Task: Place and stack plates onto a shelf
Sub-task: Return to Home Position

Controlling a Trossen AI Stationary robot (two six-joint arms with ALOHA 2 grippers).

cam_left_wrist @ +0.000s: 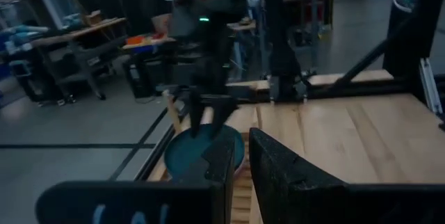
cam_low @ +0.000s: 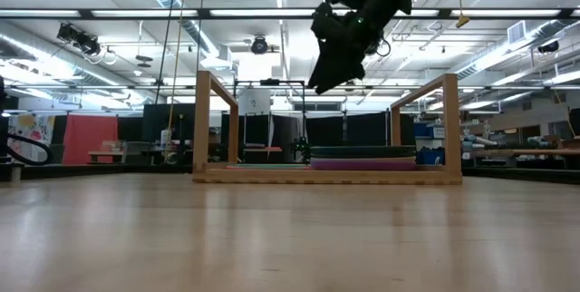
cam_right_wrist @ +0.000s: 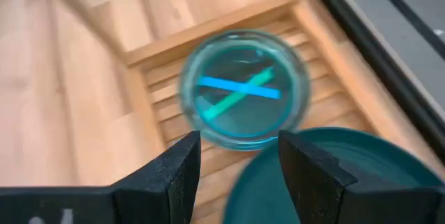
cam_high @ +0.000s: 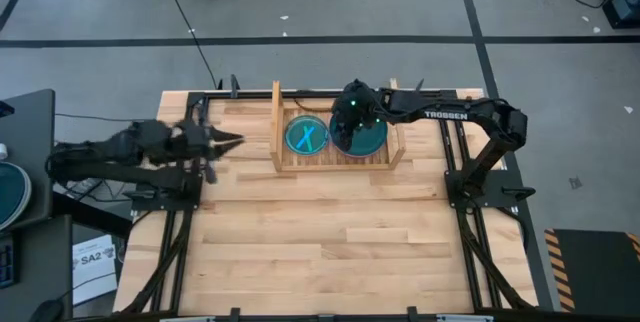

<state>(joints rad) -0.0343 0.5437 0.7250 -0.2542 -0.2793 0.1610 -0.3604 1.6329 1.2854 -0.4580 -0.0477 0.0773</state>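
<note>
The right gripper (cam_right_wrist: pixel 240 147) is hovering over the right half of the shelf (cam_high: pixel 277 127), with its 2 fingers spread wide and nothing between them. Directly under it, the dark green-teal plate (cam_right_wrist: pixel 327 175) is lying flat on top of the stack (cam_low: pixel 362 158), and from table height I am seeing clear air between the fingertips and that plate, so the two are apart. That is the relation the coming move is hanging on. The plate is sitting straight below the tool, so I am judging that a lift upward, and only then a pull back toward the right arm's own base, is the safe way out. Swinging sideways while low would be risking a knock on the right side board.

Just beside the stack, in the shelf's left half, the smaller cyan plate (cam_right_wrist: pixel 243 88) is resting flat on the slats with crossed blue and green strips showing in it.

Farther off, the left gripper (cam_high: pixel 228 142) is in motion beyond the shelf's left board, pointing at it, with its fingers drawn close together and holding nothing. The right arm is by far the nearer of the 2.
</note>
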